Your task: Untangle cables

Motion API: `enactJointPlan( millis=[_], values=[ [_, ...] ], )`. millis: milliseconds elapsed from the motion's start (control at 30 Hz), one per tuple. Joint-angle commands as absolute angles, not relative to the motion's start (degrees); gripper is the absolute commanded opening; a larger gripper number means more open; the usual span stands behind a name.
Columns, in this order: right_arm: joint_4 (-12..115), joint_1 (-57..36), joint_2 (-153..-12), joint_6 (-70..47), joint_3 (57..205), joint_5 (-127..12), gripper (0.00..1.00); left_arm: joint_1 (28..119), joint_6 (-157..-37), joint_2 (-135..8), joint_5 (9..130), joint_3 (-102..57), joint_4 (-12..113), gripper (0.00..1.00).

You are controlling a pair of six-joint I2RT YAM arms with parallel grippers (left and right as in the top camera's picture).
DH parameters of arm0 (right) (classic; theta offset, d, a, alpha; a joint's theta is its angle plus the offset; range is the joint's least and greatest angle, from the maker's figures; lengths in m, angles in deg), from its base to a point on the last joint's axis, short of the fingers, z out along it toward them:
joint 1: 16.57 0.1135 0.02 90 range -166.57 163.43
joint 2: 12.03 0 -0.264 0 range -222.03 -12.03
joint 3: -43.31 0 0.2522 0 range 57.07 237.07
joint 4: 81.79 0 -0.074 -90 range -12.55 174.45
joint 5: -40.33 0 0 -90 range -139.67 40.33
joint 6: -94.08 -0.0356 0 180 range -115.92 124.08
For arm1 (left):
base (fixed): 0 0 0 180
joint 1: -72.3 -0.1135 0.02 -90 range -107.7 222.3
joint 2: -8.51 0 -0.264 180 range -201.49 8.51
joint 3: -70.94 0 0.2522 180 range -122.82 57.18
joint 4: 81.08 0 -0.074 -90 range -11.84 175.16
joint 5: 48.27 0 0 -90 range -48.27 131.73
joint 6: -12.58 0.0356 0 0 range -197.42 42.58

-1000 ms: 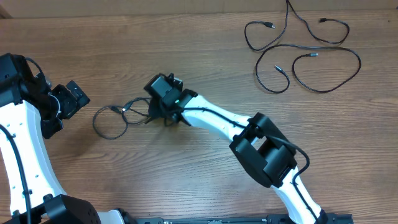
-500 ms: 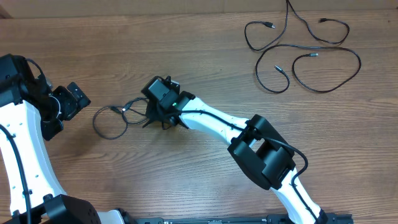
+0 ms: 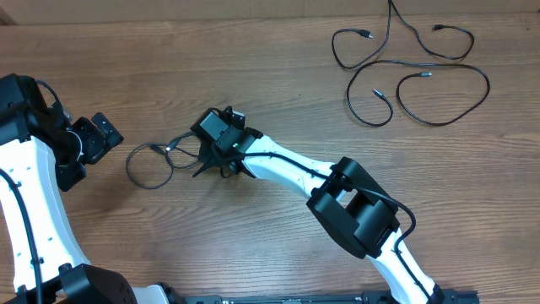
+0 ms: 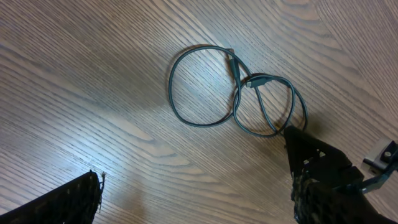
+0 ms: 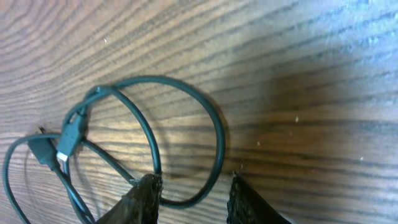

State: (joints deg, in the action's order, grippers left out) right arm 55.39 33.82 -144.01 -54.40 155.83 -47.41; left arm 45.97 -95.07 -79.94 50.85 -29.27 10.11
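Note:
A small tangle of thin dark cables [image 3: 148, 165] lies left of the table's middle, as two overlapping loops with plugs [image 5: 68, 140] where they cross. My right gripper [image 3: 209, 165] is down at the tangle's right end. In the right wrist view it [image 5: 194, 186] is open, its fingertips [image 5: 149, 190] astride the bottom of one cable loop [image 5: 214, 134] without pinching it. My left gripper [image 3: 105, 135] hovers left of the tangle, wide open and empty. From the left wrist the same loops [image 4: 205, 123] show ahead of the left gripper [image 4: 199, 199].
More thin black cables [image 3: 405, 76] sprawl in loose curves at the far right of the table, one running off the top edge. The right arm's white links [image 3: 295, 169] stretch diagonally from the front edge to the tangle.
My right gripper has crept slightly toward the front edge, onto the tangle's right loop. The left arm and the far cables have not moved.

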Motion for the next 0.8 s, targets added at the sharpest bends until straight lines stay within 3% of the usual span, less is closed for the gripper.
enactJointPlan(
  millis=[0,333,533,767],
  values=[
    [56.74,33.51,-144.93,-54.68,155.26,-45.46,0.34,45.97,-95.46,-80.24,50.35,-30.08,9.96,0.99],
    [57.38,33.51,-147.51,-54.66,155.26,-45.51,0.26,45.97,-95.46,-80.24,50.35,-30.08,9.91,1.0],
    [57.25,33.16,-147.47,-54.59,155.39,-45.48,0.04,45.97,-95.46,-80.24,50.35,-30.08,9.72,1.0],
    [54.97,29.9,-143.18,-49.59,155.39,-45.24,0.04,45.99,-95.46,-80.24,50.66,-30.08,9.72,1.0]
  ],
)
